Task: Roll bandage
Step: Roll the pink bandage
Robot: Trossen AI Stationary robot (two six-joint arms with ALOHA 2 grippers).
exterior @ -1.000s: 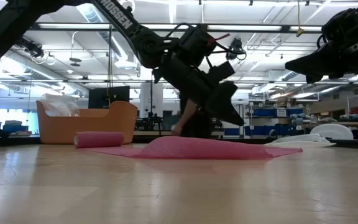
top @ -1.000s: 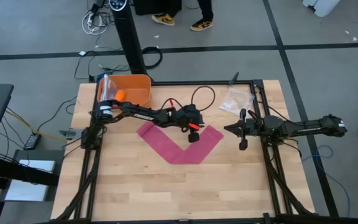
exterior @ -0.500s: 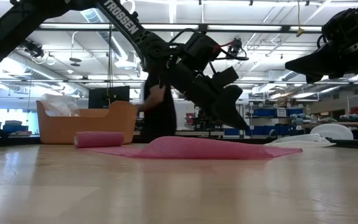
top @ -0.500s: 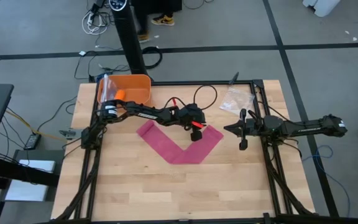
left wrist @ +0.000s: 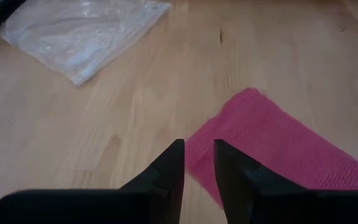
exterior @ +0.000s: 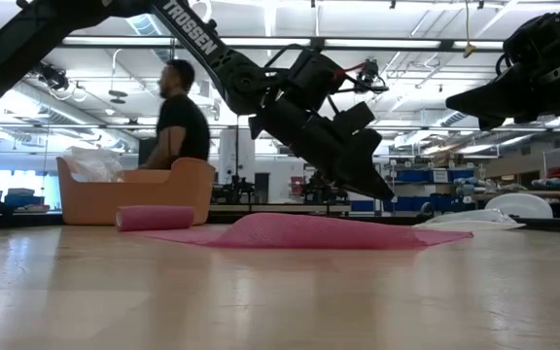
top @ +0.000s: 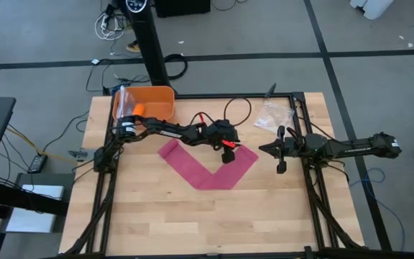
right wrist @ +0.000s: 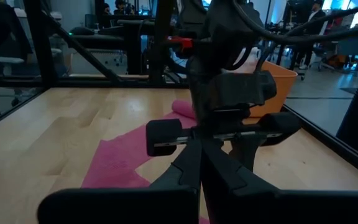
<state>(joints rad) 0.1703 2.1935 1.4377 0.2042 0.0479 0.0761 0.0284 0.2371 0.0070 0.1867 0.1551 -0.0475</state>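
High view shows the bandage [top: 208, 167] lying flat on the wooden table [top: 157, 216] in the shape of a V. One end of it is rolled into a small pink cylinder [exterior: 155, 217], which the low view shows lying on the table in front of the orange bin [top: 149, 103]. The other end lies near the middle of the table, toward the right arm.

The left claw [top: 228, 155] reaches from the left side and hangs over this unrolled end of the bandage. In the low view it points down at a slant and its tip is above the fabric, not touching it. In the left wrist view its two dark fingers [left wrist: 169, 171] stand a little apart, with a narrow gap between them, and nothing is between them. The corner of the pink strip lies just below and beyond the fingertips.

The right claw [top: 281, 150] waits at the right of the table, beside the end of the bandage but apart from it. Its fingers are pressed together and it holds nothing.

A clear plastic bag [top: 273, 115] lies on the table at the far right corner. A small orange object [top: 139, 109] is inside the bin. In the low view a person [exterior: 178, 122] in a dark shirt stands behind the bin, in the room beyond the table.
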